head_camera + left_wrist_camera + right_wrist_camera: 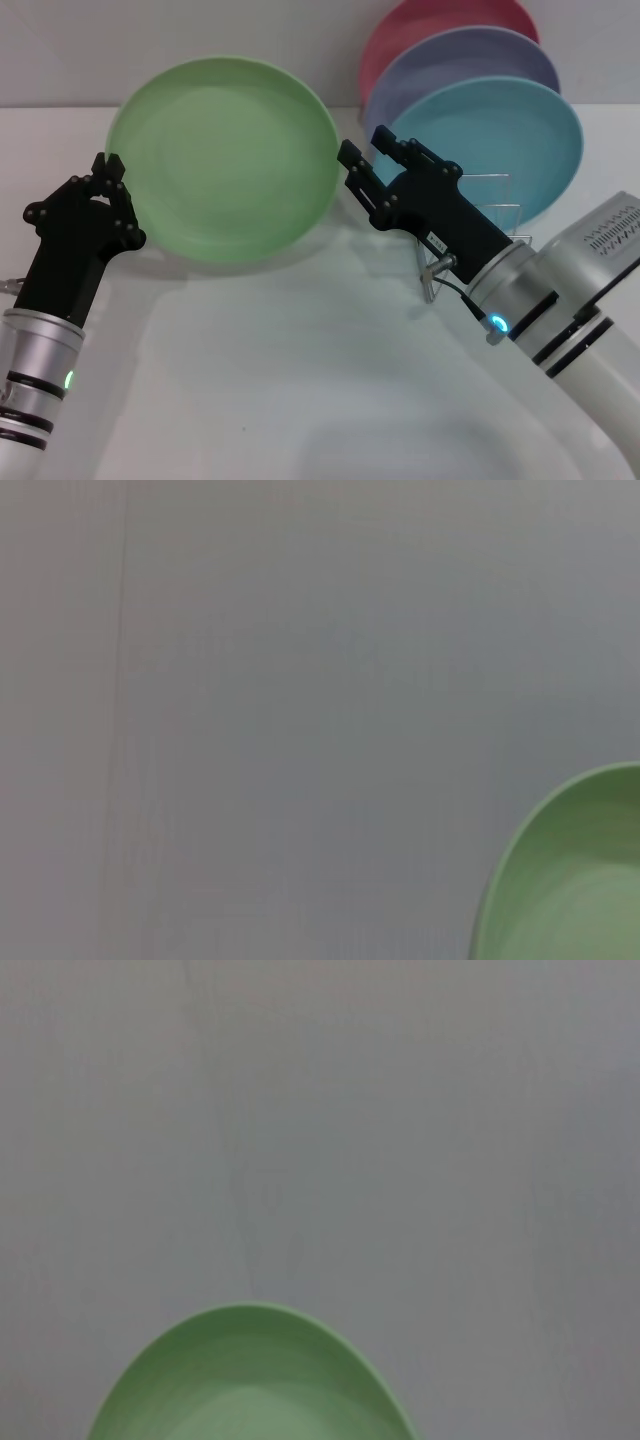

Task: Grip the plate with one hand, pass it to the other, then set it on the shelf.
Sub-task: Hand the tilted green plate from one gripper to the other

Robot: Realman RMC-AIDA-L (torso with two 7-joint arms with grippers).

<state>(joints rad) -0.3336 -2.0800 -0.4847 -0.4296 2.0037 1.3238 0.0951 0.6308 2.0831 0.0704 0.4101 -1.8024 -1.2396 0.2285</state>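
Both grippers flank the plate (232, 160): our left gripper (112, 170) pinches its rim, our right gripper (362, 150), spread, must close to receive it.

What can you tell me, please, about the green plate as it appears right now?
The green plate is round, shallow and plain, plastic by its look, with a smooth raised rim and no marks. It is tilted up, its hollow face toward the head camera, lifted off the white table. The left hand grips its left edge. The right hand is open at its right edge, fingers not yet closed on it. Both wrist views show part of its rim.
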